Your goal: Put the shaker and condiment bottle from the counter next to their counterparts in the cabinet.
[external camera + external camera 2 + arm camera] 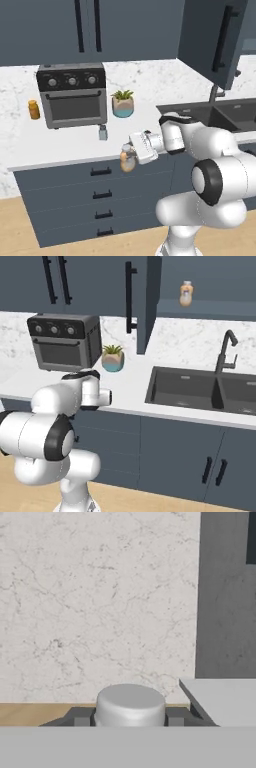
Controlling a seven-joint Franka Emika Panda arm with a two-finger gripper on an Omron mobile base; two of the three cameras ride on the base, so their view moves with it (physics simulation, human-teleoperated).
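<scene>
**Counter and cabinet shelf: contents**

Counter point(65, 142), plain white: toaster oven point(73, 95) far left; small orange jar point(33, 109) left of it; potted plant point(122, 103) right of it; shaker point(103, 132) nearer, front of oven. Cabinet point(210, 308) shelf: one orange bottle point(186, 293).

Orange squeeze bottle with pale cap point(130, 704): body cut off at hand view bottom. Dark finger tips point(80, 717) visible on either side of cap. Open slate-blue cabinet door point(212, 40) cut by top edge.

arm folded low, end effector point(128, 159) clamped (pointing sideways).
</scene>
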